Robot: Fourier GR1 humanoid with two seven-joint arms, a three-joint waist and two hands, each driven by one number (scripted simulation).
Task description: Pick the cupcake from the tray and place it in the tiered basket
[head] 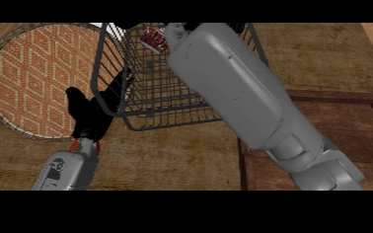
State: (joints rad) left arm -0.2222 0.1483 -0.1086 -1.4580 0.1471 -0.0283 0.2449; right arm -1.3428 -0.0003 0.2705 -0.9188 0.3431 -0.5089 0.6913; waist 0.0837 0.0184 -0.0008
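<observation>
A dark wire tiered basket [171,103] of thin metal rods stands on a matt, grainy wooden counter [320,59], beside a round tray [44,79] with a woven, diamond-patterned surface; the forearm's [233,89] grey shell looks smooth, faintly glossy.

Right forearm [241,94] over tiered basket [157,111], cupcake [154,38] inside

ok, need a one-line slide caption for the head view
Right forearm reaches over the wire tiered basket, cupcake at its far end; left hand by the round tray.
</observation>
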